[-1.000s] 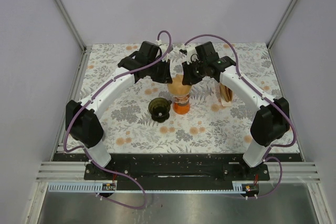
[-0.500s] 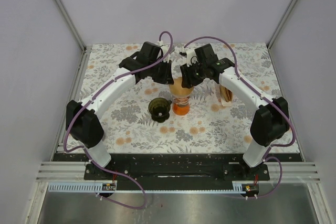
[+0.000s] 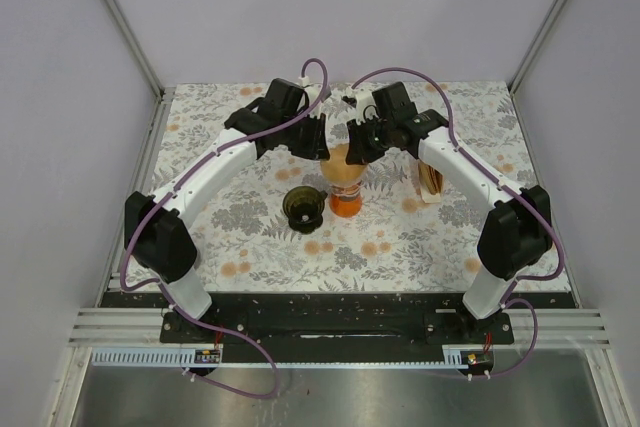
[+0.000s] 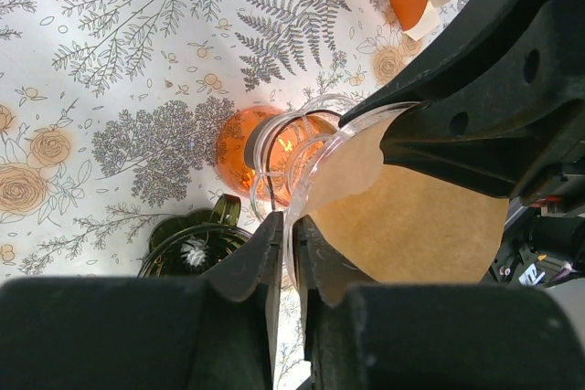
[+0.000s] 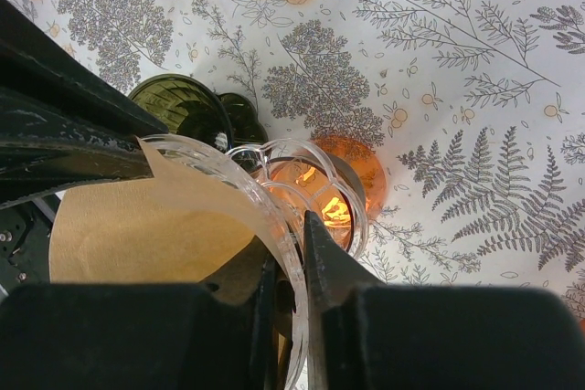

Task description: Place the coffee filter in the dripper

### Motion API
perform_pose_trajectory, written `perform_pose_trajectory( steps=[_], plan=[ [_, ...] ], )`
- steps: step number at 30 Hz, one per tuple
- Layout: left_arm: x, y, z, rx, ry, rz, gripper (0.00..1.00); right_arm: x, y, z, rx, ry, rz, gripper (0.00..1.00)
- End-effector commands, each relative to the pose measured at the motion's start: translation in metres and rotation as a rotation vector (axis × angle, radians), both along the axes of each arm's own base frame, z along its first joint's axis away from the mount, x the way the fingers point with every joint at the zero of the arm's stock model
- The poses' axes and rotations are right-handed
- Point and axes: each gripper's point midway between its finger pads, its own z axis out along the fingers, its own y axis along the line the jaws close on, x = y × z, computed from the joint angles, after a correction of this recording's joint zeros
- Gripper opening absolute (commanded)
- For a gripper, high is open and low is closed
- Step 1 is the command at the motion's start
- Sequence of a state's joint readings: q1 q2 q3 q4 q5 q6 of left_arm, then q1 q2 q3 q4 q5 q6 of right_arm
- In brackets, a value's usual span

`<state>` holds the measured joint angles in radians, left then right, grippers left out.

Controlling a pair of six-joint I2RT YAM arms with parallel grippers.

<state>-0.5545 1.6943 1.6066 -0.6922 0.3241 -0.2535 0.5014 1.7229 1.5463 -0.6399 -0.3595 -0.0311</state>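
1. Left of centre in the overhead view, a dark green cup (image 3: 302,207) stands on the floral cloth (image 3: 420,237), just beside the orange vessel (image 3: 346,204). Hazard: a sideways sweep of my left arm on retreat would knock it over.
2. Upper centre-left, my left gripper (image 3: 320,144) has its jaws clenched on the rim of the clear dripper (image 5: 239,187). Hazard: pulling sideways before the jaws part would drag the rim and tip the dripper.
3. At centre, the brown coffee filter (image 4: 411,221) lies inside the dripper cone against its wall, and one corner pokes past the rim. I judge the placement nearly done, but seating is unconfirmed. Hazard: unseated paper can fold or ride up on release.
4. Centre, below the dripper, is the orange vessel. The dripper sits over its mouth, but I cannot tell whether it rests fully there. Hazard: letting go before it is supported would drop it, and the impact could topple the vessel.
5. Upper centre-right, my right gripper (image 3: 362,145) has its jaws clenched on the opposite side of the rim. The inner finger seems to press paper against the wall, though I cannot confirm this. Hazard: paper clinging to a rising finger would be lifted back out.
6. Right of centre, a pack of filters (image 3: 430,179) stands well apart from the dripper. Hazard: only a wide swing of my right arm would reach it.
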Motion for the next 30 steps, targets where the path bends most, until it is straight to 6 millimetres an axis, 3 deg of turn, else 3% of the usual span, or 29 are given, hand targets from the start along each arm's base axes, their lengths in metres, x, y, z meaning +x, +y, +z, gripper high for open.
perform_pose_trajectory(
  steps=[1, 7, 19, 30],
  plan=[
    [0.000, -0.009, 0.029, -0.057, -0.064, -0.030, 0.17, 0.006, -0.014, -0.015, -0.081, -0.033, -0.014, 0.00],
    [0.001, -0.007, 0.037, -0.055, -0.093, -0.033, 0.34, 0.006, -0.017, -0.021, -0.101, -0.025, -0.025, 0.08],
    [0.000, -0.007, 0.050, -0.057, -0.120, -0.048, 0.47, 0.007, -0.024, -0.013, -0.109, -0.051, -0.040, 0.41],
    [0.001, -0.004, 0.057, -0.053, -0.140, -0.054, 0.57, 0.008, -0.021, 0.022, -0.063, -0.104, -0.034, 0.64]
  ],
)
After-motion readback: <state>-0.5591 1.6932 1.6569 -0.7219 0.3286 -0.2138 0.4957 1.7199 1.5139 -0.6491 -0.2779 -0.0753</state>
